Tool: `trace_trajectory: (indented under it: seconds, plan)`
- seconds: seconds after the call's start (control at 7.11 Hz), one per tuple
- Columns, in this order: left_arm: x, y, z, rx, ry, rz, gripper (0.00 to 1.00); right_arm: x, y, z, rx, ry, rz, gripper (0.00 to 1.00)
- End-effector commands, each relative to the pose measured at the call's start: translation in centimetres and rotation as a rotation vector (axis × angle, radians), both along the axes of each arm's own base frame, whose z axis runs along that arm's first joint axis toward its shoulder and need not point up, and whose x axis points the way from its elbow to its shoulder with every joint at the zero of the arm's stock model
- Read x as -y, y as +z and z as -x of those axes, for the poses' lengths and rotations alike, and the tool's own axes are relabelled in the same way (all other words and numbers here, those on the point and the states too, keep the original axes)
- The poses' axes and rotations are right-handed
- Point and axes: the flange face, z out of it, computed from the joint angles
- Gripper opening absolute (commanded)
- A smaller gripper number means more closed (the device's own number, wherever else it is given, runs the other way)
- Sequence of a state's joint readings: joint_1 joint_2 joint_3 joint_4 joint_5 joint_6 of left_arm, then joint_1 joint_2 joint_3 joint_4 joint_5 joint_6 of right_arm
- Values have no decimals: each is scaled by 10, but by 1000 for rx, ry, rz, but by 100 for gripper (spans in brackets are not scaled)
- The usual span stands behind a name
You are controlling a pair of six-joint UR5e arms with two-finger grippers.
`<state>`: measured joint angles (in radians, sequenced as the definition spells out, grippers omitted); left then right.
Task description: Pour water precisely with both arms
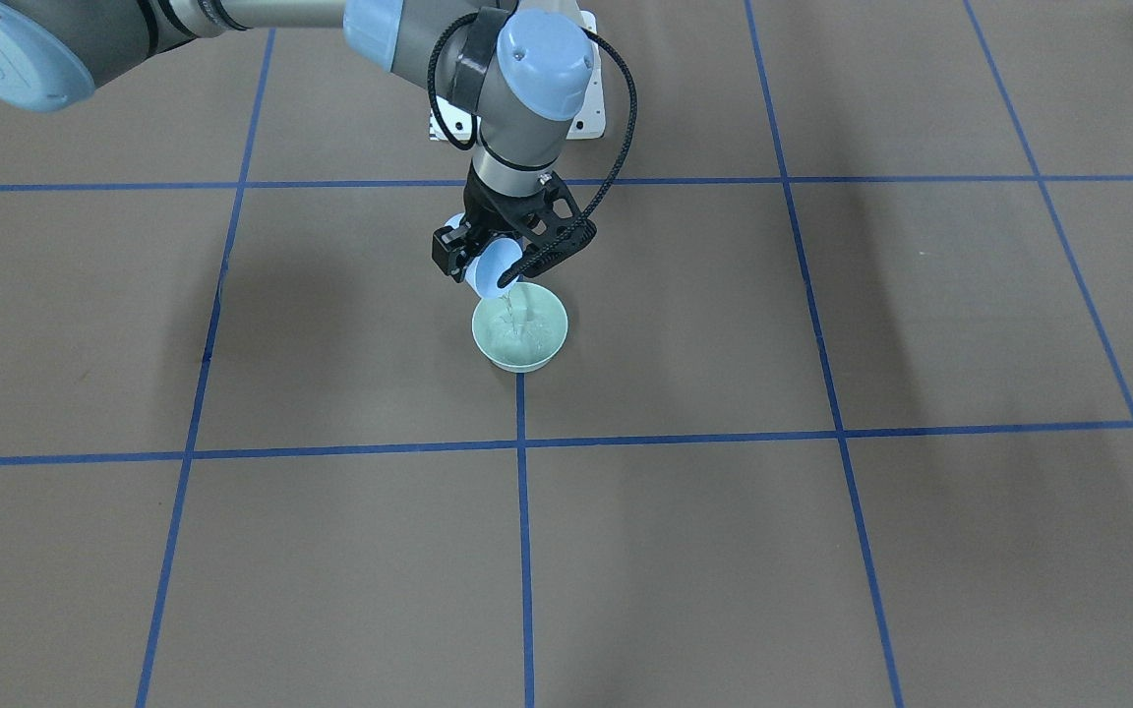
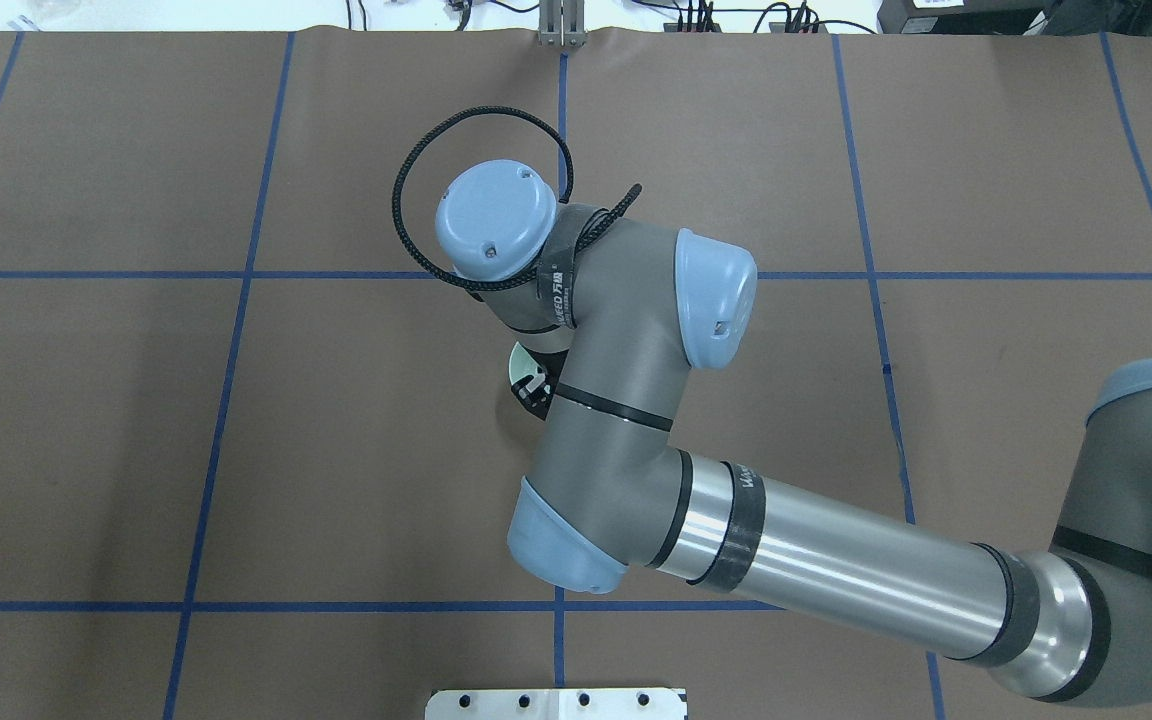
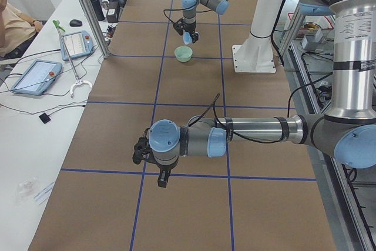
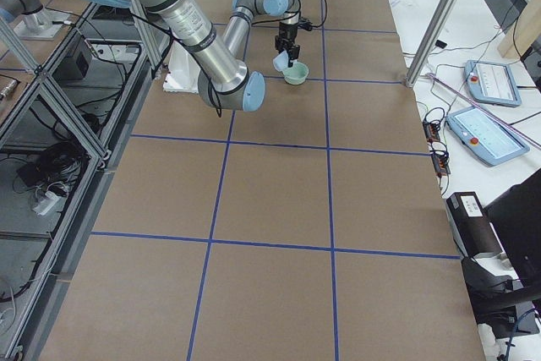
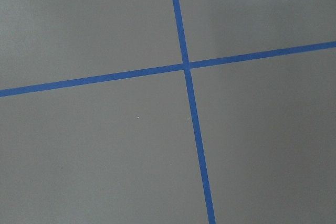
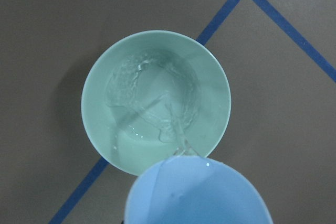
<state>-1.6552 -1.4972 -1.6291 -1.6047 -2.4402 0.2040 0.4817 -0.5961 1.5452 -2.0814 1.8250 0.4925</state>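
The right gripper [image 1: 493, 261] has its two fingers closed tight on a pale blue cup [image 1: 488, 273]. The cup is tipped over, mouth pointing down and toward the bottom of the front view. Right under its lip sits a pale green bowl [image 1: 488, 344] on the brown table [image 1: 822, 551].

The water [image 1: 510, 305] runs from the cup's lip in a thin clear string and lands inside the bowl. In the right wrist view the cup [image 6: 199, 195] fills the bottom of the picture and the bowl [image 6: 92, 85] sits in the middle. The stream drops near the middle of the bowl, not close to the rim. A shiny pool of water [image 6: 157, 103] lies in the bowl.

So the bowl is below the cup and a little ahead of it. I think the next tip must keep the lip over the bowl, or water may run down outside.

The right arm [image 2: 626, 400] is the one at the bowl. The left arm [image 3: 252, 130] is well apart, and its camera sees only table and blue tape lines [image 5: 184, 66]. The left gripper [image 3: 163, 176] shows only in the side view – it is open.
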Motion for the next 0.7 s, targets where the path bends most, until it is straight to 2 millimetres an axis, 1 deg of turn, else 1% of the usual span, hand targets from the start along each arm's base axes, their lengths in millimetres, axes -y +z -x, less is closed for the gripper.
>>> trace_trajectory:
  seconds: [0.0,0.28,0.42,0.56]
  plan:
    - [0,0,0,0,0,0,100,6,-24,8,-84,2,43,0]
    - [0,0,0,-1,0,2,100,9,-39,16,-166,0,80,0]
    - [0,0,0,-1,0,2,100,12,-44,22,-194,1,93,0]
    - [0,0,0,-1,0,2,100,15,-44,27,-211,1,102,0]
